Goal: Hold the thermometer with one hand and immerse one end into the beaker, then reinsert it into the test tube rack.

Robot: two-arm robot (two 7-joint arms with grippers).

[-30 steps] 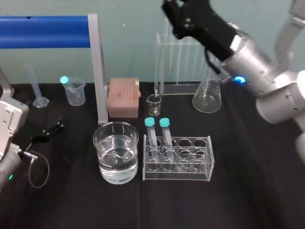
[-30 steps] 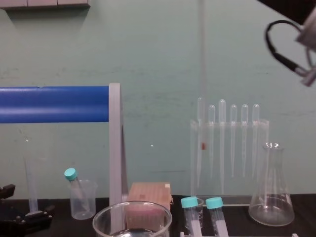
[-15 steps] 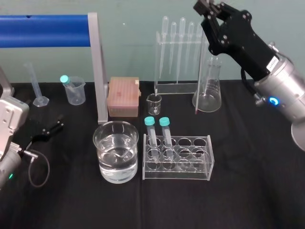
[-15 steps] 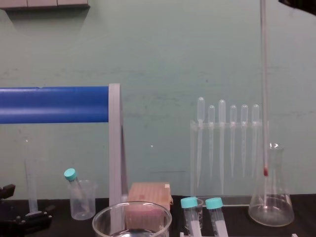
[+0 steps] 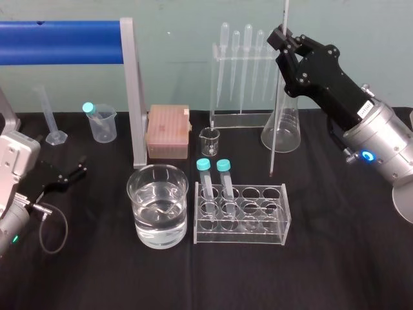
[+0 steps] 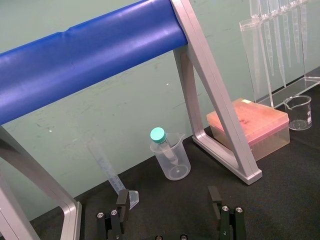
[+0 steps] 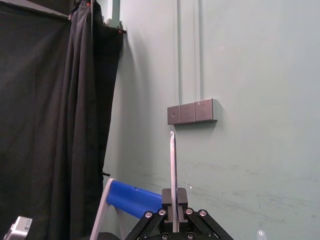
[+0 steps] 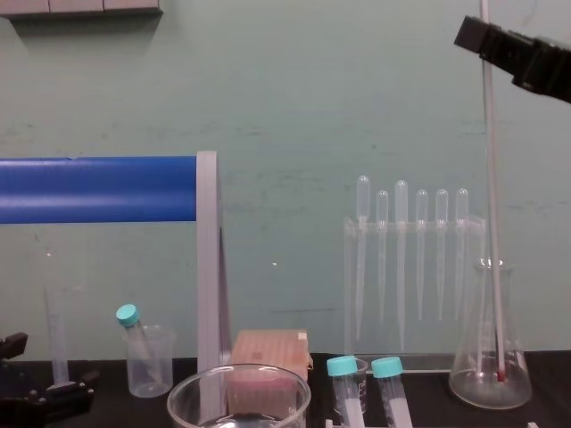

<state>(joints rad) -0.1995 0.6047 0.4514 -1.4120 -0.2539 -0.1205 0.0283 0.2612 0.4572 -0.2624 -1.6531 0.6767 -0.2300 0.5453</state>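
My right gripper [image 5: 284, 40] [image 8: 486, 40] is high at the back right, shut on the thermometer [image 5: 276, 123] [image 8: 493, 223], a long thin whitish rod. It hangs almost upright, red tip down, just in front of the conical flask [image 5: 281, 132]. In the right wrist view the rod [image 7: 172, 165] sticks out past the shut fingers. The large glass beaker [image 5: 158, 205] with water stands front centre, left of the test tube rack [image 5: 240, 213], which holds two capped tubes. My left gripper [image 6: 167, 210] rests open at the table's left.
A clear stand with several pipettes [image 5: 242, 71] is at the back. Near it are a small glass beaker [image 5: 209, 140], a pink box [image 5: 168, 131], a plastic beaker [image 5: 102, 123], a graduated cylinder [image 5: 50, 119] and a blue-barred frame [image 5: 64, 42].
My right gripper has carried the thermometer away from the pipette stand, rightward and toward the front, and lowered it. The left arm has not moved.
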